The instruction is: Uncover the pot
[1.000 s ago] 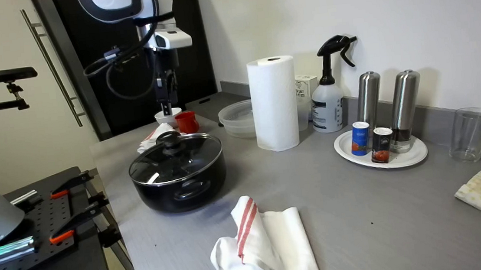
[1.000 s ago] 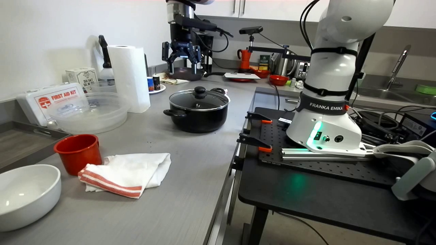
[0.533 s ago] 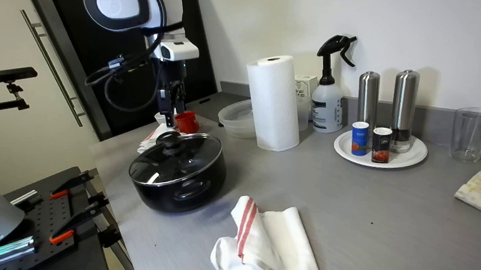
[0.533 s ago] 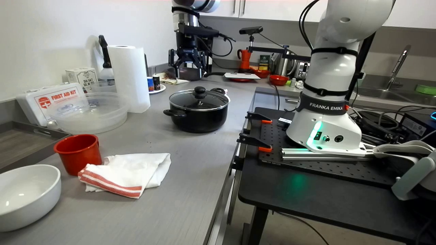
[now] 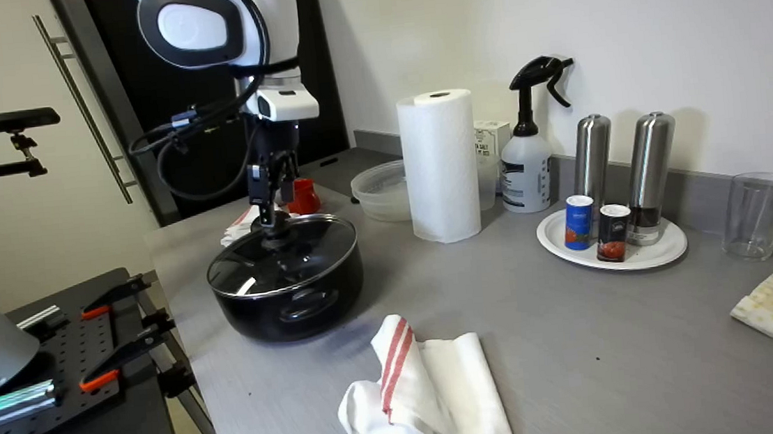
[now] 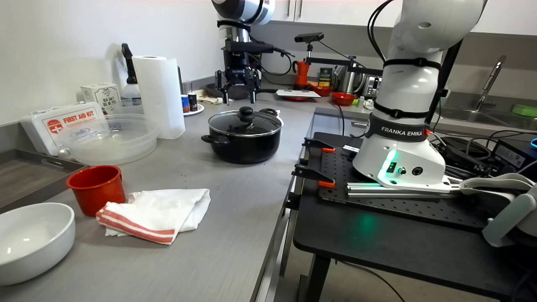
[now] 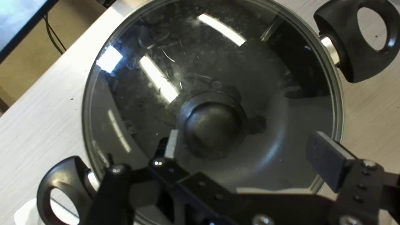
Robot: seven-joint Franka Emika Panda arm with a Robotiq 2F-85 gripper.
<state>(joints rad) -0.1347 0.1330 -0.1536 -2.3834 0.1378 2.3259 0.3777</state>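
1. Pincer [image 7: 247, 147] first, since it's mine: bottom of the wrist view, pointing down over everything, fingers [image 7: 326, 161] well apart.
2. Next is the knob [image 7: 214, 125], mid-frame, on top of the glass lid [image 7: 218, 72]. My finger on the left side of that picture looks right beside it, honestly can't tell if I'm touching.
3. Black pot [image 6: 245, 149] sits under the lid, pretty much mid-frame in an exterior view, on the grey counter [image 6: 235, 201].
4. Farther off: paper towel roll [image 6: 159, 100], upper left there.
5. Then striped cloth [image 6: 157, 214], red mug [image 6: 97, 191], white bowl [image 6: 33, 251], lower left.
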